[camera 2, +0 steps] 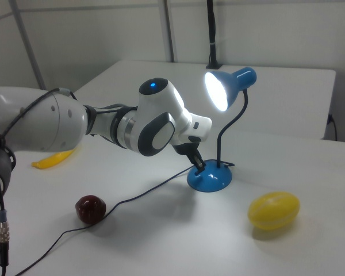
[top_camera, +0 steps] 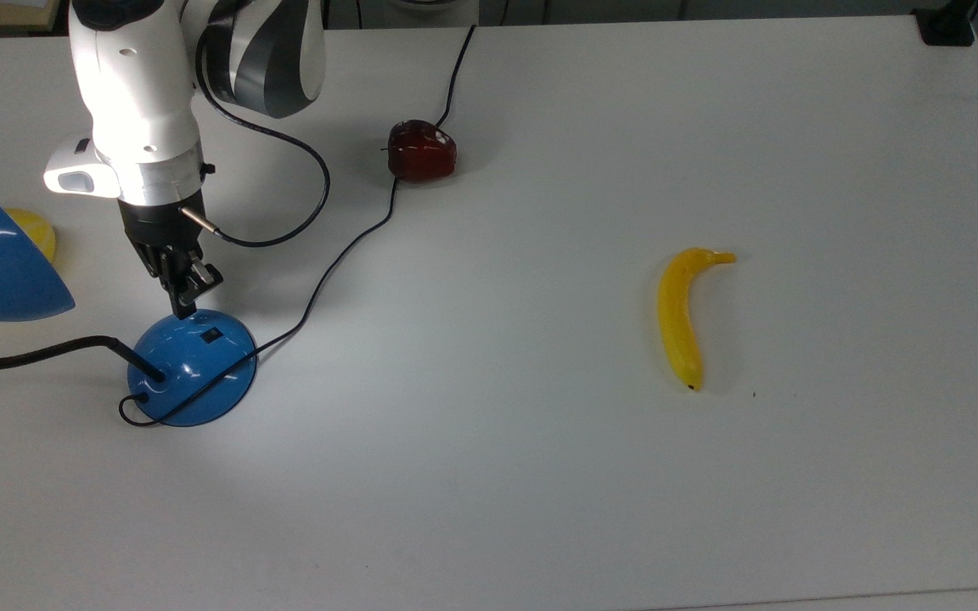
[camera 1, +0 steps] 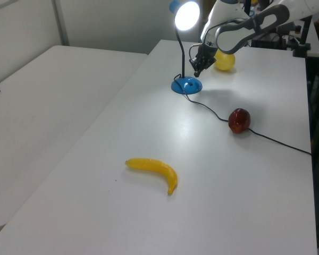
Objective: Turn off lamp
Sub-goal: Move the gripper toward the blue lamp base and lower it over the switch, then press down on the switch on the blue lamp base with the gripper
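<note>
While lamp (top_camera: pixel 192 367) glows — fingers (top_camera: pixel 188 293) closed, empty | apple (top_camera: pixel 422 151) on cord (top_camera: pixel 345 251)

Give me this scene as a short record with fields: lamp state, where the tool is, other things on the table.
lamp state: the lamp is lit; its shade glows in the right view
switch: small black switch on top of the blue base
tool position: the tool points down at the base's rim, just short of the switch
tool contents: nothing held
cord: black cord runs from the base past the apple
other things: red apple, banana, lemon
table: white table
</note>
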`<state>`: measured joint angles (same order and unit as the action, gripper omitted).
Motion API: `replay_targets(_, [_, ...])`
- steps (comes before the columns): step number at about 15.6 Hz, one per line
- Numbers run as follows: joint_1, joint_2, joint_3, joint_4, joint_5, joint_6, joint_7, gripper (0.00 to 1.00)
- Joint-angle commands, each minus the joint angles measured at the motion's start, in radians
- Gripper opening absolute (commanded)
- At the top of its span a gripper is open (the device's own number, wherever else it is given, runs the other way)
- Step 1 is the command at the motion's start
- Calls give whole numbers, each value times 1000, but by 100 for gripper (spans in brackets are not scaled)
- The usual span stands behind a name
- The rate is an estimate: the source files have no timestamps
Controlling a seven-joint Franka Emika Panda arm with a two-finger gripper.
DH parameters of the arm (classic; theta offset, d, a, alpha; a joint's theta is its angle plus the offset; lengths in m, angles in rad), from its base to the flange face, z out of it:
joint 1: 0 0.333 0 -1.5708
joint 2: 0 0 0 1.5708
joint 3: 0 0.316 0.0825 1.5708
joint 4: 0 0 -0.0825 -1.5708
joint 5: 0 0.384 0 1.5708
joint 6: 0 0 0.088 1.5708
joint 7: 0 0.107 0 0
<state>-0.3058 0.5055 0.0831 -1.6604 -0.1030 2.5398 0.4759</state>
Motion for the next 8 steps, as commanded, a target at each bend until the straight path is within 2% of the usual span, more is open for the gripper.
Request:
replay_targets(1, [20, 42, -13, 37, -56, 19, 69, 0])
replay_targets(4, [33, 48, -13, 37, -86, 19, 89, 0])
replay_targets(8, [36, 51, -13, 37, -89, 19, 92, 0])
